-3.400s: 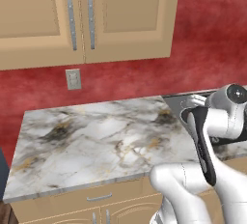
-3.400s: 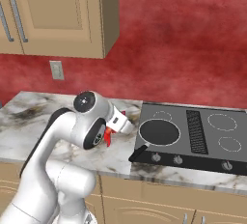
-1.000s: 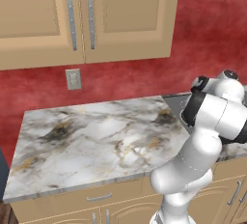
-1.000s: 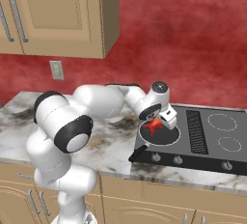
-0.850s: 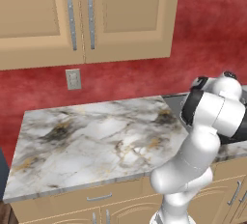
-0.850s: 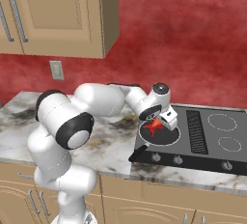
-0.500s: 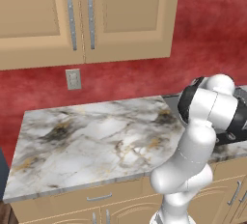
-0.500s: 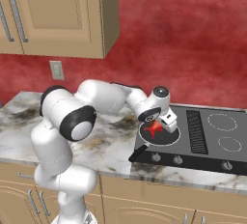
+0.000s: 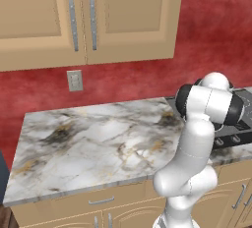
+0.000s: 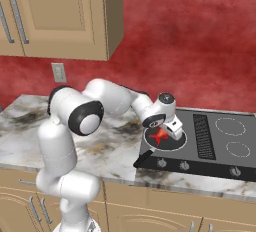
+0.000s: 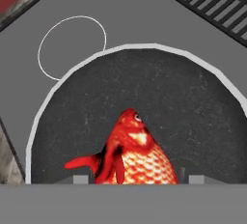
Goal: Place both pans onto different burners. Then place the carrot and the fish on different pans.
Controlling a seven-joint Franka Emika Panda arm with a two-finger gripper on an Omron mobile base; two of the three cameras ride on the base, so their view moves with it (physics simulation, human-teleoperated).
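A dark round pan point(image 10: 172, 141) sits on the cooktop's front left burner, its black handle point(image 10: 142, 160) pointing off the front left corner. My gripper point(image 10: 161, 137) hangs over its middle, shut on the red-orange fish point(image 10: 160, 136). In the hand view the fish point(image 11: 135, 153) sits between my gripper's point(image 11: 137, 178) two fingertips, head pointing toward the pan's far rim. Whether the fish touches the pan, I cannot tell. An outlined burner point(image 11: 72, 47) lies bare beyond the pan's rim. The carrot is out of view.
The slatted vent point(image 10: 202, 136) runs down the cooktop's middle, with two bare burners point(image 10: 230, 126) to its right and knobs point(image 10: 184, 165) along the front. The marble counter point(image 9: 98, 138) stretches left of the cooktop under wall cabinets point(image 9: 83, 15). My arm point(image 9: 206, 109) crosses the cooktop's left edge.
The arm has carried the fish from left of the cooktop to over the pan. In the last second it sank slightly while the elbow swung; the grip has not changed.
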